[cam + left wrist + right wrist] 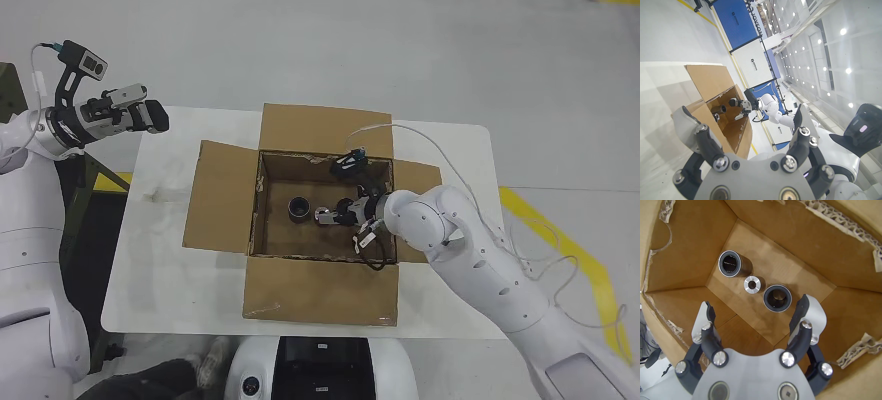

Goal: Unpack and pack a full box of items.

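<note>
An open cardboard box (225, 195) stands mid-table with its flaps spread. On its floor stand three metal parts: a tall dark cylinder (730, 264), a small silver bushing (752, 285) and a short dark ring sleeve (777, 298). My right gripper (755, 308) hangs inside the box above them, open and holding nothing, also seen as the right gripper (340, 213) from above. The ring sleeve stands just beside it. My left gripper (742, 117) is open and holding nothing, raised off the table's far left corner (150, 115), well away from the box (715, 89).
The white table (160, 270) has bare surface left of the box and in front of it. A white cable (440, 150) arcs over the box's right side to the right arm. Torn cardboard edges (855, 232) line the box rim.
</note>
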